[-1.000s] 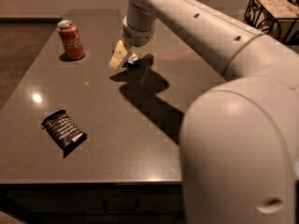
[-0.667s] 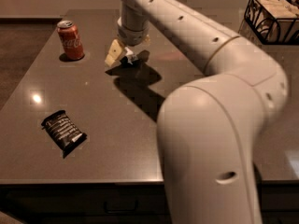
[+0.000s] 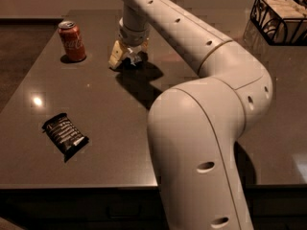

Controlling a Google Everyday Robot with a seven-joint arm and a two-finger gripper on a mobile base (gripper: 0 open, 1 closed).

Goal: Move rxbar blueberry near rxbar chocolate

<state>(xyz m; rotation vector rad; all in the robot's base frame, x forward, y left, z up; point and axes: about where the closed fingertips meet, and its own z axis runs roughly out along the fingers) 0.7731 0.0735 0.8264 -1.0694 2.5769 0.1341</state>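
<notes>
Your end effector (image 3: 127, 57) is low over the surface (image 3: 110, 109), at the far side, to the right of the can (image 3: 72, 41). You cannot tell if it is apart or together. The blueberry bar cannot be made out beneath it. The chocolate bar (image 3: 64, 134) lies well apart, front left.

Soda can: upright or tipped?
Upright: the soda can stands on its base, top rim up, toward the table's far left. The pincer is low over the table, beside it.

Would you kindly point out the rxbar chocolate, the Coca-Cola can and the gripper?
rxbar chocolate (image 3: 64, 134): camera view, middle of wrapper.
Coca-Cola can (image 3: 72, 42): camera view, red side.
gripper (image 3: 125, 60): camera view, its tip, just right of the can.
</notes>
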